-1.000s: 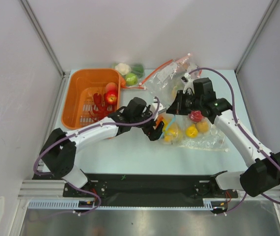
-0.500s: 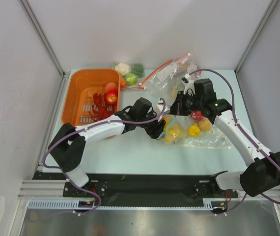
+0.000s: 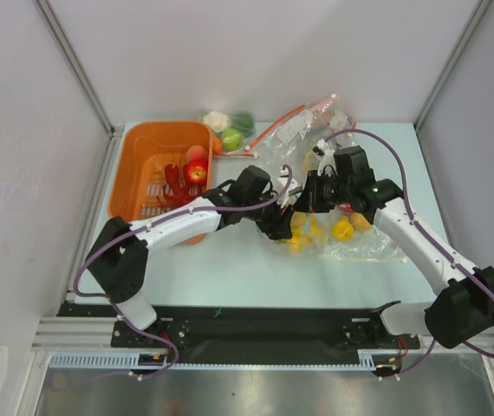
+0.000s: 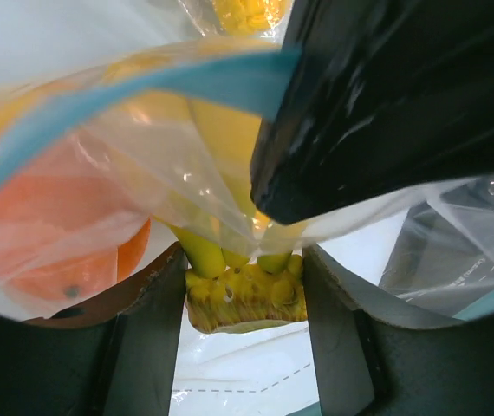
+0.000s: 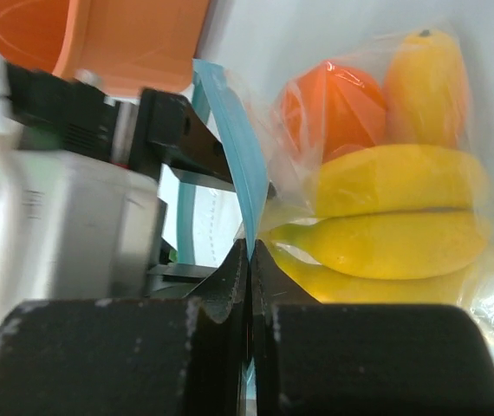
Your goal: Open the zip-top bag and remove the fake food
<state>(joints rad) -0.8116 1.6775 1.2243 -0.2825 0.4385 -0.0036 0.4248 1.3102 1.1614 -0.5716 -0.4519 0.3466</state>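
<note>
The zip-top bag (image 3: 355, 241) lies at mid-table with its mouth facing left. My right gripper (image 3: 309, 198) is shut on its teal zip strip (image 5: 237, 165) and holds that lip up. My left gripper (image 3: 285, 227) reaches into the open mouth. Its fingers (image 4: 152, 329) press on both sides of the stem of the yellow banana bunch (image 4: 245, 299), one piece of the fake food. An orange (image 4: 48, 251) sits to the left behind the plastic. In the right wrist view the bananas (image 5: 394, 217), the orange (image 5: 334, 104) and a yellow-orange piece (image 5: 425, 74) show inside the bag.
An orange basket (image 3: 143, 173) holding a red apple (image 3: 196, 171) stands at the left. A second clear bag with a red zip strip (image 3: 303, 130) lies at the back, beside a green apple (image 3: 231, 139). Cage walls close in both sides and the back.
My left gripper moved right into the bag's mouth and closed from wide open onto the banana bunch. My right gripper lowered slightly, still clamped on the zip strip.
</note>
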